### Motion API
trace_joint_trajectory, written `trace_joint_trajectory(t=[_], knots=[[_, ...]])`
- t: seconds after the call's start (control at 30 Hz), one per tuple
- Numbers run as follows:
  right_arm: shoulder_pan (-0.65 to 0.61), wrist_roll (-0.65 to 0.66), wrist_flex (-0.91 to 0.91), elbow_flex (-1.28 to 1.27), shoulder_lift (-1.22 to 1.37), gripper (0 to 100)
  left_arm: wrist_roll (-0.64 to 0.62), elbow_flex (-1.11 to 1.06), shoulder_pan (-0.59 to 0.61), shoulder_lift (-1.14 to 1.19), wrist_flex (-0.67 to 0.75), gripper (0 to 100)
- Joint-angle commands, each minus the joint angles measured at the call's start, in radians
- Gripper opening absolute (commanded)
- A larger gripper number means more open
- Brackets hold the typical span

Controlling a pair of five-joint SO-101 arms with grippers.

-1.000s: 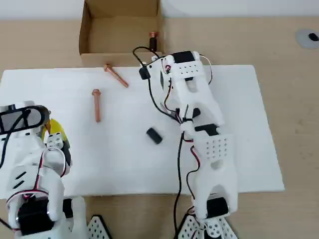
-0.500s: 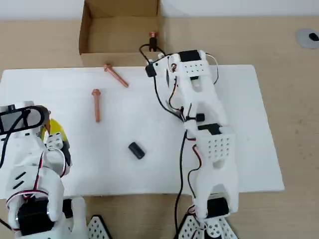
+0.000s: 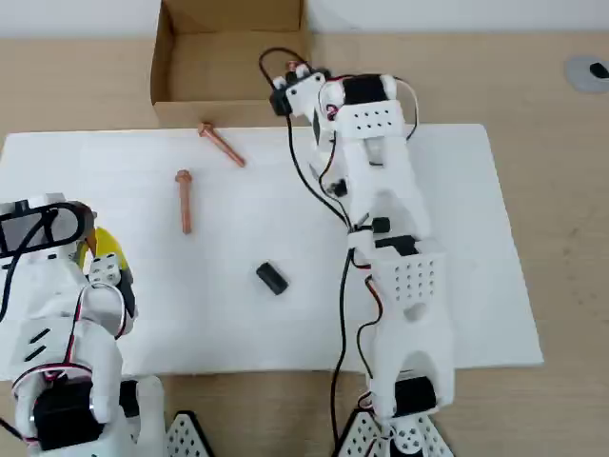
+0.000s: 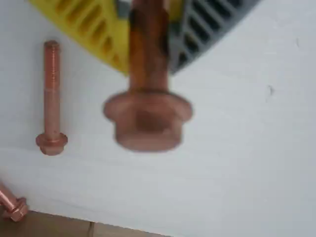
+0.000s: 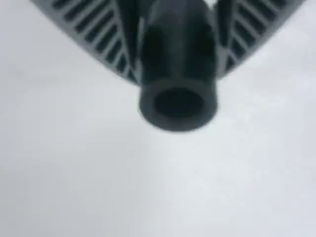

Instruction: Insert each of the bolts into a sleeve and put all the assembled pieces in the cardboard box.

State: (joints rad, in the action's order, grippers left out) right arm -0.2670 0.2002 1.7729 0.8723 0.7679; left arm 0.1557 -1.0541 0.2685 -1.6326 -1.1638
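left hand (image 4: 148, 24) clamped on a copper bolt (image 4: 148, 116), right hand (image 5: 177, 39) gripping a black sleeve (image 5: 178, 98), loose sleeve (image 3: 271, 278) on the white mat (image 3: 457, 238)

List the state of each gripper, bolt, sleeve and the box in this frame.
left gripper: shut on held bolt, head sticking out.
right gripper: shut on held sleeve, hollow end out.
loose sleeve: on its side on mat, no bolt inside.
bolt by box: lying on mat, unsleeved.
other bolt: lying on mat, unsleeved.
cardboard box: open-topped.
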Motion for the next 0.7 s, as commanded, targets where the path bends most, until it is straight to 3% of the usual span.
trace_joint_trajectory(t=[0.0, 0.23, 0.4, 0.53, 0.67], knots=[[-0.076, -0.008, 0.017, 0.071, -0.18, 1.0, -0.009, 0.095, 0.006, -0.001, 0.02, 1], [-0.249, -0.008, 0.015, 0.079, -0.524, 1.0, -0.061, 0.115, -0.005, 0.002, 0.041, 1], [-0.401, -0.029, 0.015, 0.071, -0.823, 1.0, -0.127, 0.043, -0.002, 0.024, 0.187, 1], [-0.39, -0.149, 0.015, 0.054, -0.978, 1.0, -0.123, -0.005, 0.003, 0.025, 0.347, 1], [-0.323, -0.163, 0.017, -0.156, -1.13, 1.0, -0.127, -0.043, -0.003, 0.025, 0.466, 1]])
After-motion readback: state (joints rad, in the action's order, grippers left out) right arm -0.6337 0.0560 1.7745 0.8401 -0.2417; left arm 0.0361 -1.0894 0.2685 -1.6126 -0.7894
